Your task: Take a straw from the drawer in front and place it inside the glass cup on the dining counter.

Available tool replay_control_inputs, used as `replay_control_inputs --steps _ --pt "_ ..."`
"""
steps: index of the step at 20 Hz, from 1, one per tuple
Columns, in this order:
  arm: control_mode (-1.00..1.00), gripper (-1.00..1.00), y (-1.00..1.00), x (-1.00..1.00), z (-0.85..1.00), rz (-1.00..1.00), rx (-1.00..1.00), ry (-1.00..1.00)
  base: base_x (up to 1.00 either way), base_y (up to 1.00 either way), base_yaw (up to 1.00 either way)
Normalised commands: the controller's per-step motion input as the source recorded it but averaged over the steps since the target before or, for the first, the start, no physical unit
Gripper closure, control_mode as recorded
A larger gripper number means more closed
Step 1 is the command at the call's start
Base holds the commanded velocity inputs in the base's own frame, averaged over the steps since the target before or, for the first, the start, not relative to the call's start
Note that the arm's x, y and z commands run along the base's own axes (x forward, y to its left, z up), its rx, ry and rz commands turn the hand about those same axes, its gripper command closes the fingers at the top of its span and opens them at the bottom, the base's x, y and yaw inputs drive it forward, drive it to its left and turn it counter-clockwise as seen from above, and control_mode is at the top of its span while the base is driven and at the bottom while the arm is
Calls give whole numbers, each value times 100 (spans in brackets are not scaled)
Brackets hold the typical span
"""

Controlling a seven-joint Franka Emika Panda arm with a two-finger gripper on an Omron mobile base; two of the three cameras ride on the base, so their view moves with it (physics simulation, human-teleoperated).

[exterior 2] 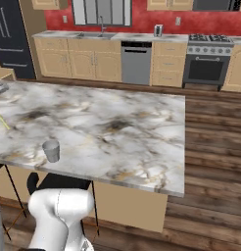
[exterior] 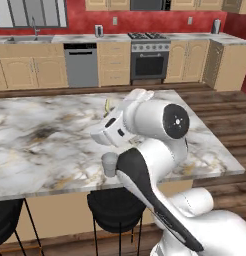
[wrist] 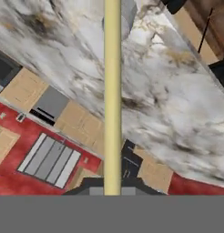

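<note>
While pincer (wrist: 112, 191) clamps straw (wrist: 112, 91) btwn tips, straw runs straight out, glass cup (exterior 2: 51, 150) on dining counter (exterior 2: 142, 127).

Even bright rendered light, soft shadows, slightly blurry, no glare

Glass cup (exterior 2: 51, 150) stands on the dining counter (exterior 2: 122, 127), near its front edge, at 8 o'clock of the slab in the right base view. Straw (exterior 2: 2, 120) above the counter, 10 o'clock from cup. Stools (exterior: 115, 210) underneath.
</note>
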Motion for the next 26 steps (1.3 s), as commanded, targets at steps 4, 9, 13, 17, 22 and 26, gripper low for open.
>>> replay_control_inputs --steps 4,9,13,17,22,26 --pt "-100 100 10 61 -30 -58 -11 -28 0 0 0" --pt "-100 100 8 52 -42 -63 -2 -22 0 0 0" --pt "-100 100 11 28 -39 -66 3 -15 0 0 0" --pt "-100 100 19 11 -20 -58 2 -24 0 0 0" --pt "-100 100 3 1 -9 -41 3 -29 0 0 0" --pt "-100 100 -7 0 -13 -11 4 -37 0 0 0"
